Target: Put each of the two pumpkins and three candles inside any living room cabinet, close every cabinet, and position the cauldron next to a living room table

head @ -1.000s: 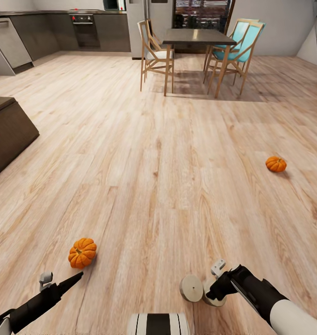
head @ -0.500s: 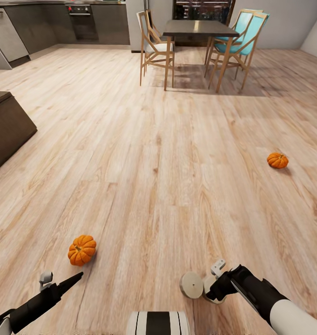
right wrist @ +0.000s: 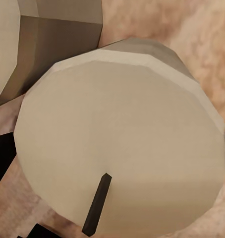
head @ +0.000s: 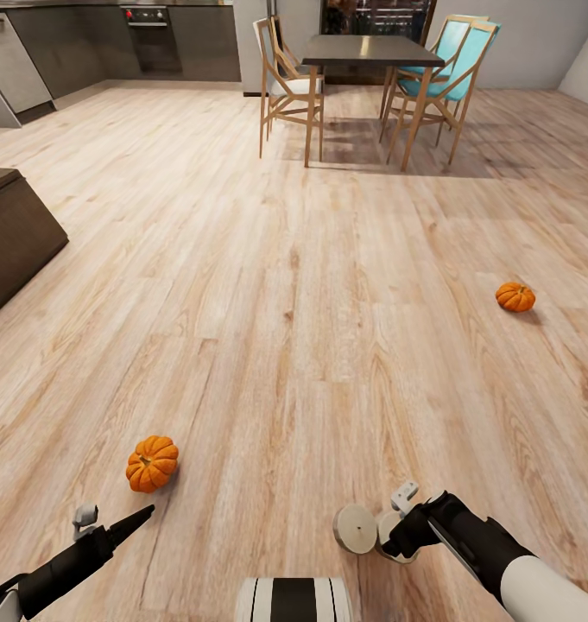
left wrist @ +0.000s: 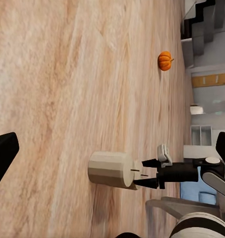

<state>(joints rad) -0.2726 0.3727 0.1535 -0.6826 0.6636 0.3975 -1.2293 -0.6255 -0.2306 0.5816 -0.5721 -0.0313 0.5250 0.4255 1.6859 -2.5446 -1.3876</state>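
Low over floorboards, right gripper (head: 395,537) clasps a candle (head: 356,529).

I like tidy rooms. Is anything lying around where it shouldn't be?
Yes. Two pumpkins sit loose on the wooden floor: the near pumpkin ahead of the left gripper, the far pumpkin off to the right. Both look upright and whole.

Evenly and brightly lit, soft render throughout. Faint shadows under the dining table (head: 373,50) and chairs (head: 285,86), small dark patches beside each pumpkin (head: 152,463). No glare on the floor (head: 311,285). Slightly blurred up close on the candle (right wrist: 122,144).
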